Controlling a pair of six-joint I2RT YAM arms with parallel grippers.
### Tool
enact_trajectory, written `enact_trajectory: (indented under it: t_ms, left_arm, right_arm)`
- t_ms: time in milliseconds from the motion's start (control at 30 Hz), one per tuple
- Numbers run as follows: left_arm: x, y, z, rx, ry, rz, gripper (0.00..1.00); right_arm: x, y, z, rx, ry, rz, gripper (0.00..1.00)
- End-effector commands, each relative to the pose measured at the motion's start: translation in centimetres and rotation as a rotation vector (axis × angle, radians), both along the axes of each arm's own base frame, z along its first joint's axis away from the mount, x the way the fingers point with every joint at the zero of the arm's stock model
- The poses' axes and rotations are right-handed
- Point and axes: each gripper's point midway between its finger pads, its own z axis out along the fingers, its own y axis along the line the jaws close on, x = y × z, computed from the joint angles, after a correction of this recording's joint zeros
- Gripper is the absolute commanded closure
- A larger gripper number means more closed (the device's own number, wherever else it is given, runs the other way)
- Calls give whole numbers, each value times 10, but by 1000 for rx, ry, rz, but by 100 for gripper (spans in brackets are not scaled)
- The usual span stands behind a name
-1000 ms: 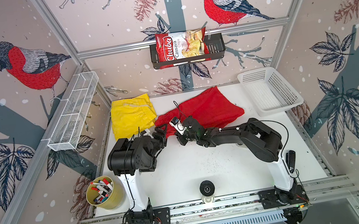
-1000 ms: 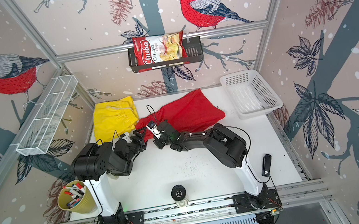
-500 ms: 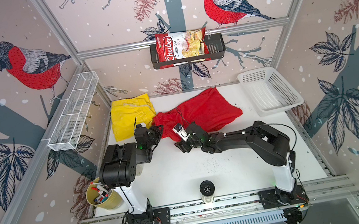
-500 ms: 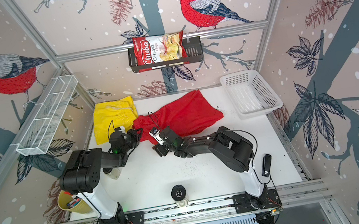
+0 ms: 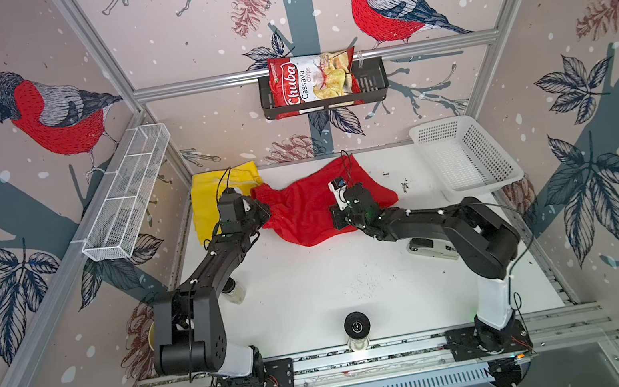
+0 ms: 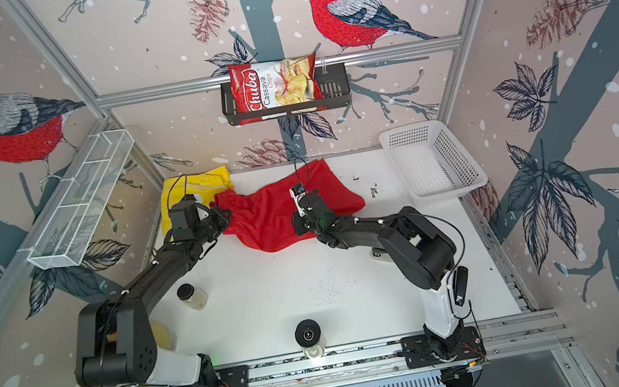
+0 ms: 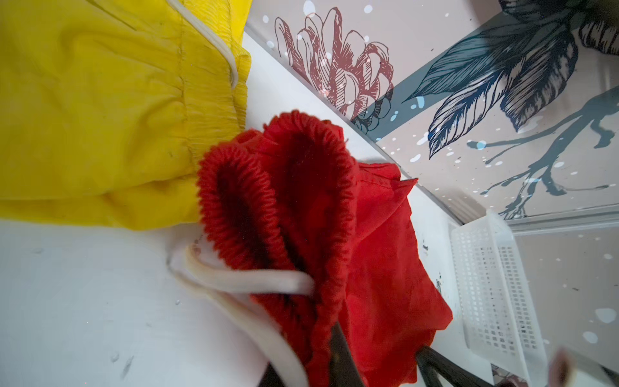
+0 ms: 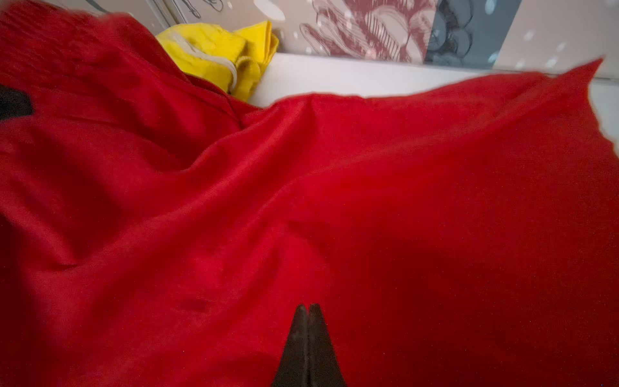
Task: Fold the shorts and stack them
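Note:
The red shorts point(image 5: 302, 212) point(image 6: 269, 217) lie crumpled at the back middle of the white table. Their gathered waistband point(image 7: 278, 187) and white drawstring point(image 7: 248, 279) point left. My left gripper point(image 5: 262, 210) point(image 7: 315, 365) is shut on that waistband. My right gripper point(image 5: 336, 215) point(image 8: 307, 306) is over the middle of the red cloth, fingertips pressed together with no cloth visible between them. The yellow shorts point(image 5: 208, 202) point(image 6: 205, 181) point(image 7: 100, 117) lie flat in the back left corner, beside the red waistband.
A white lattice basket point(image 5: 466, 161) point(image 6: 432, 158) stands at the back right. A glass jar point(image 6: 191, 295) and a yellow cup point(image 6: 164, 335) sit under the left arm. A white object point(image 5: 430, 249) lies under the right arm. A black round device point(image 5: 357, 326) sits at the front edge.
My left arm stretched out from its folded pose to the red waistband and shut on it. My right gripper moved right over the red shorts, opening and shutting again. The red cloth bunched up.

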Motion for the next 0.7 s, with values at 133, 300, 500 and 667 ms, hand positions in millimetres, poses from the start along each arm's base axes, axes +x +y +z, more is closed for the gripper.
enact_trajectory:
  t_ms: [133,300,500,667]
  left_arm:
    - [-6,3,11,110,57,-45,100]
    - [7,-3,21,123,45,-62,100]
    - [26,-18,22,152,75,-110,100]
    - [28,-29,25,191,76,-136,100]
  right_arm:
    - [-30,46,-40,17,160,139,99]
    - [-45,59,-50,43,245,256,93]
    - [-78,84,-76,44,347,345,93]
    - [-84,88,-65,46,310,352,95]
